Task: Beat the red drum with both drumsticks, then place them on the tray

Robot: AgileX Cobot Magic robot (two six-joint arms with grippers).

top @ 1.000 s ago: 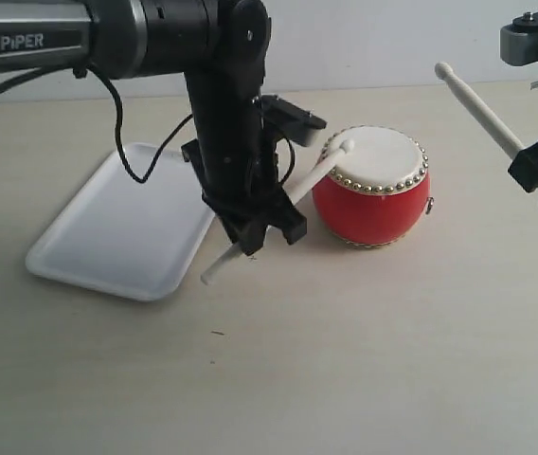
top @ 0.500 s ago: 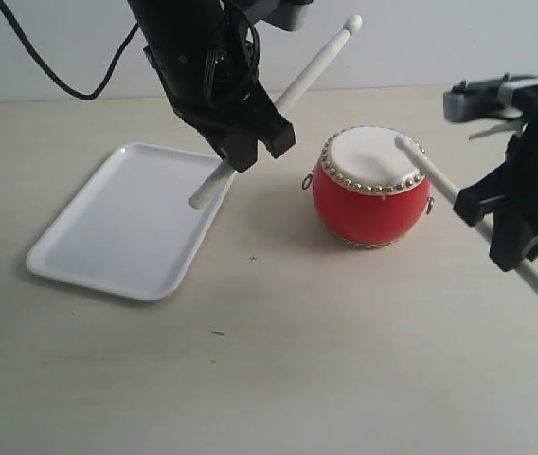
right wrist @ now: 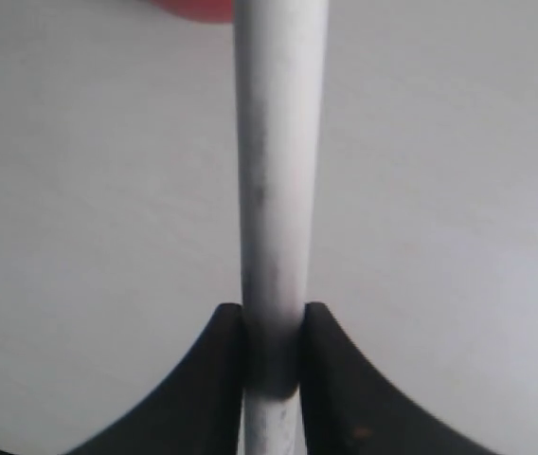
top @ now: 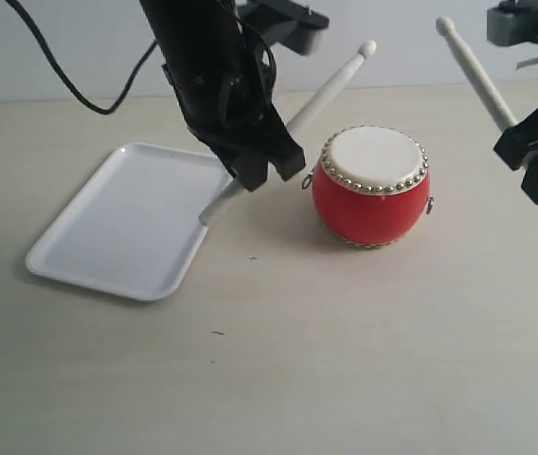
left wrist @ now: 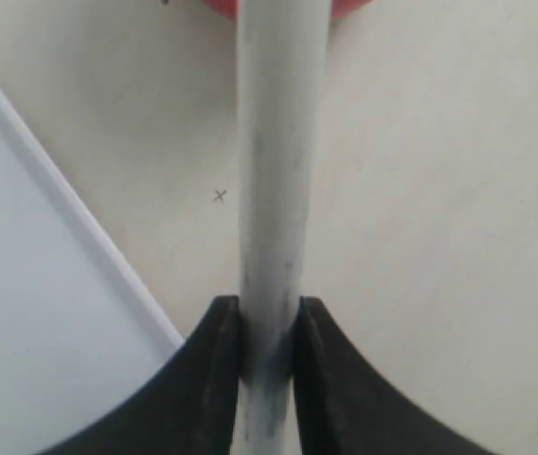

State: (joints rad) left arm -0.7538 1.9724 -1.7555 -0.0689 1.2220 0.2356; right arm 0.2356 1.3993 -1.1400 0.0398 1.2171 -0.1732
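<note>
Step in hand looks like the beating phase, both sticks up, neither tip on the skin.

- drum (top: 370, 190): centre-right of frame, upright on the table (top: 345, 360). tray (top: 108, 237) sits left of centre, near the drum but not touching it.
- left claw (top: 261, 169): clamped shut on the left stick (top: 331, 85), gripping the lower part. Tip points to the upper middle of the frame, above and left of the skin. The butt end is at the tray's right rim; can't tell if it touches.
- right claw (top: 537, 169): at the right edge, clamped on the right stick (top: 477, 68). Tip is in the upper right, well clear of the drum.

Next move, my read: swing a tip down onto the skin, landing inside the stud ring (top: 375, 182), not on the rim. The right tip is farther out, so it needs reach inward as well as the drop. Tray placement not yet done.

Hard to see:
- The right claw is partly cut by the frame edge, and its stick's lower end runs out of frame.
- In the exterior view the left arm's bulk hides the pinch itself; the wrist views confirm both grips.
- Wrist views show only a red sliver of the drum, no stick tips, and the shafts are blurred.
</note>
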